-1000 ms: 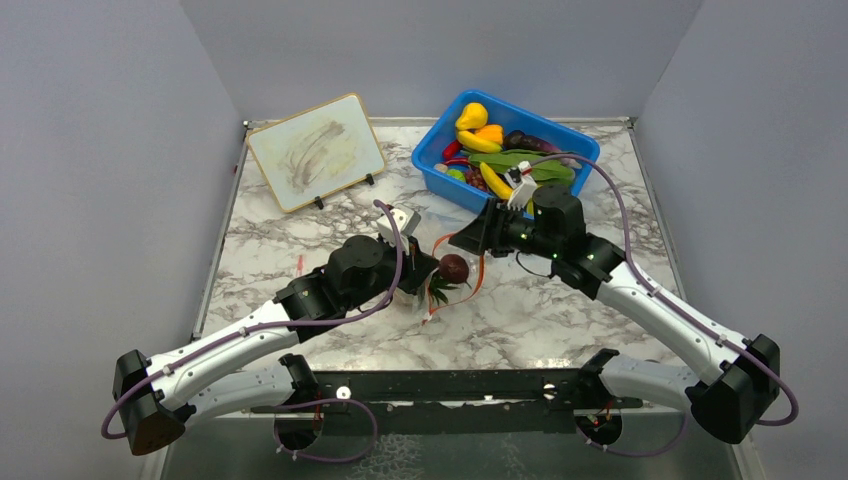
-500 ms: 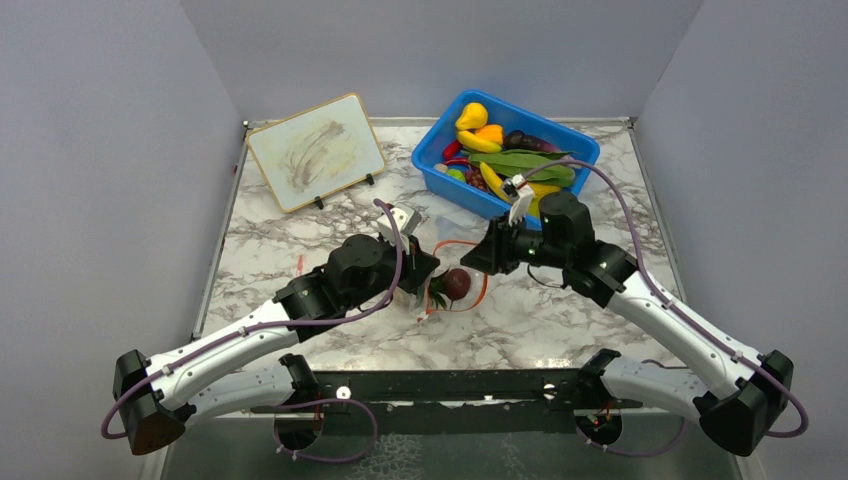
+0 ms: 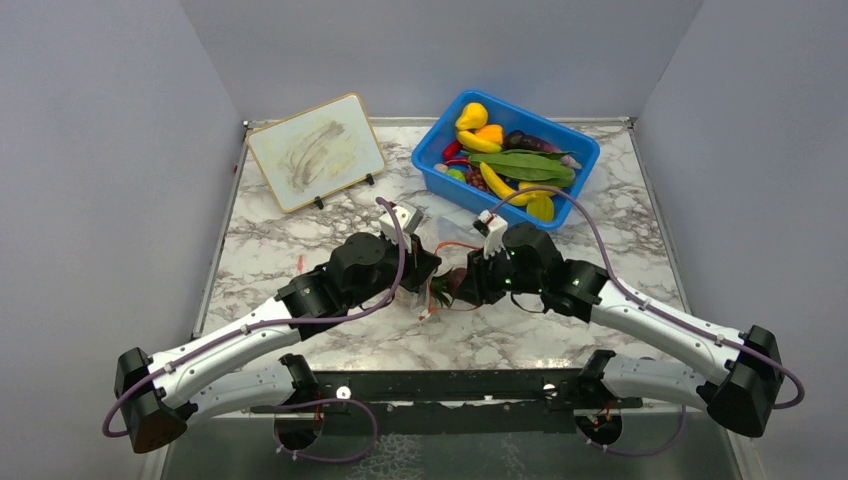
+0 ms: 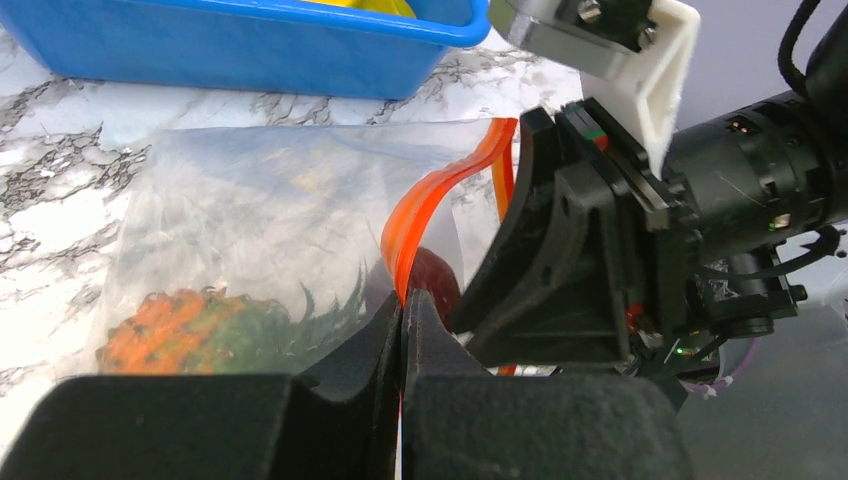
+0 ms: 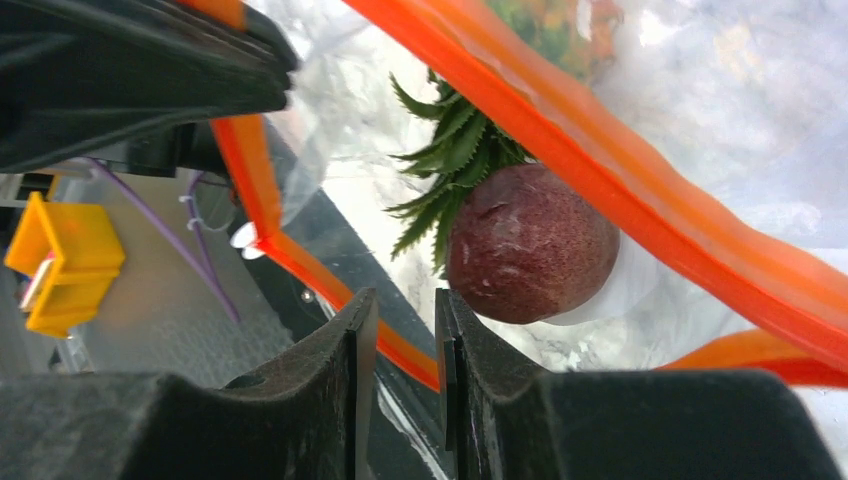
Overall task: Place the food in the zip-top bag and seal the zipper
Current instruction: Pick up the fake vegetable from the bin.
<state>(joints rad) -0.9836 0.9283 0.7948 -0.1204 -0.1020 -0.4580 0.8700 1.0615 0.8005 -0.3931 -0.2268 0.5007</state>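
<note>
The clear zip-top bag (image 4: pixel 270 200) lies on the marble with its mouth held apart. My left gripper (image 4: pixel 402 300) is shut on the red-orange zipper (image 4: pixel 440 190) at the mouth's near side. Inside the bag lie an orange pineapple (image 4: pixel 180 325) with green leaves (image 5: pixel 455 150) and a dark red-brown round fruit (image 5: pixel 528 245) just inside the mouth. My right gripper (image 5: pixel 405 300) is at the mouth beside that fruit, its jaws a narrow gap apart. The lower zipper strip (image 5: pixel 330 280) runs just past its tips. From above, both grippers (image 3: pixel 425 268) (image 3: pixel 468 283) meet at the bag.
A blue bin (image 3: pixel 440 175) at the back right holds several more toy fruits and vegetables, yellow bananas (image 3: pixel 500 185) and green leaves among them. A framed board (image 3: pixel 315 150) leans at the back left. The bin's wall (image 4: pixel 250 50) stands close behind the bag.
My right arm has moved toward the front and down from beside the bin to the bag's mouth, and its jaws have narrowed. The left gripper has kept its hold on the zipper.
</note>
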